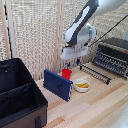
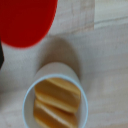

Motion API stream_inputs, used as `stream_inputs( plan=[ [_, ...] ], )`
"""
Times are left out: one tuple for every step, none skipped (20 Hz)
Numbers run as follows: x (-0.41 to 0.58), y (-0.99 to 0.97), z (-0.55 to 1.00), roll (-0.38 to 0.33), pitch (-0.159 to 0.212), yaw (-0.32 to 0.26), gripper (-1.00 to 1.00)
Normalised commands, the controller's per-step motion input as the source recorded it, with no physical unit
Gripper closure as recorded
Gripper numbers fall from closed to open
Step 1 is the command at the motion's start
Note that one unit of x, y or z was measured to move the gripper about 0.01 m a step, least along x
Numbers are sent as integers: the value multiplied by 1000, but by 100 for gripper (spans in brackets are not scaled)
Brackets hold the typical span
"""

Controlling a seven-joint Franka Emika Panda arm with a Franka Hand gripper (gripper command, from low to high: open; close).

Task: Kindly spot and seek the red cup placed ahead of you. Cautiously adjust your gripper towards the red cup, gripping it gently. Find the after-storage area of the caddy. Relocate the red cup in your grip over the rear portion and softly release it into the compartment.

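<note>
Red, one cup [image 1: 66, 74] stands between one blue panel [image 1: 57, 85] and one white bowl [image 1: 81, 85]; gripper [image 1: 67, 65] hovers above, its grip open.

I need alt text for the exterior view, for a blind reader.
A white robot arm's gripper hangs just above a red cup on a wooden table. Beside the cup are a blue panel and a white bowl; a black caddy stands at the view's left.

Mock kitchen lab: wooden table [image 1: 95, 107], toaster oven [image 1: 112, 55], bamboo blind backdrop [image 1: 35, 30]
</note>
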Motion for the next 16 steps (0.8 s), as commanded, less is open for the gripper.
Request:
stream_inputs(
  plan=[
    [391,-266,-274,5,28,42,-100],
    [349,-257,-274,0,48,43,-100],
    [311,-271,-277,0,66,42,-100],
    [260,-263,-283,0,90,36,-100],
    [183,-200,-289,0,117,21,-100],
    [114,-140,-289,0,121,6,-100],
    [49,-117,-320,0,122,0,-100],
    [37,-114,-317,0,117,0,-100],
    [66,-71,-309,0,105,0,-100],
    [123,0,-286,-10,108,0,-100],
    [120,0,-269,-33,93,0,-100],
    [131,6,-237,-64,87,0,100],
    [117,0,-223,-46,66,0,100],
    [63,0,-186,-6,25,0,100],
    [23,0,-157,-15,10,0,100],
    [0,0,-120,-11,5,0,100]
  ],
)
